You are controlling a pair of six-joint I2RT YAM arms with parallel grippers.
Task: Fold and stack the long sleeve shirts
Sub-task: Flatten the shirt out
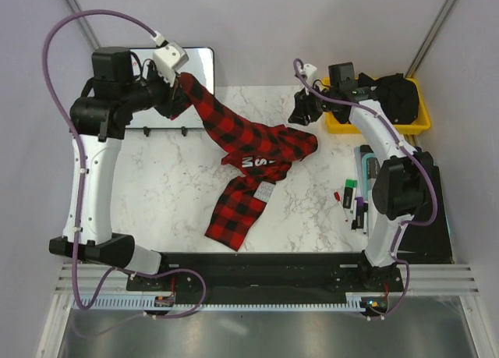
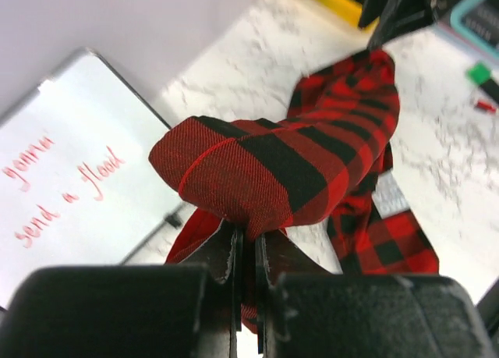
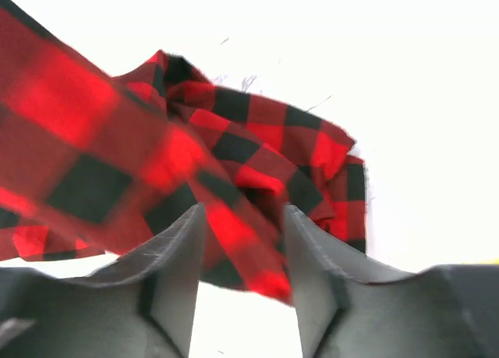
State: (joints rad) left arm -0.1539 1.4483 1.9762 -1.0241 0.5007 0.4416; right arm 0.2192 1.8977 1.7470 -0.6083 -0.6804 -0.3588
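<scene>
Crumpled red-and-black check shirt (image 1: 257,143), left gripper (image 2: 245,245) clamping it, right gripper (image 3: 242,221) spread around it

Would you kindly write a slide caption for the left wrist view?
Left gripper pinching a fold of checked shirt above the marble table, whiteboard alongside.

Soft, matt woven flannel shirt (image 1: 257,140) lies on smooth marble-patterned table (image 1: 171,186).

Bright, even light, soft shadows; right wrist view blown out white, the near shirt (image 3: 93,163) blurred.
</scene>
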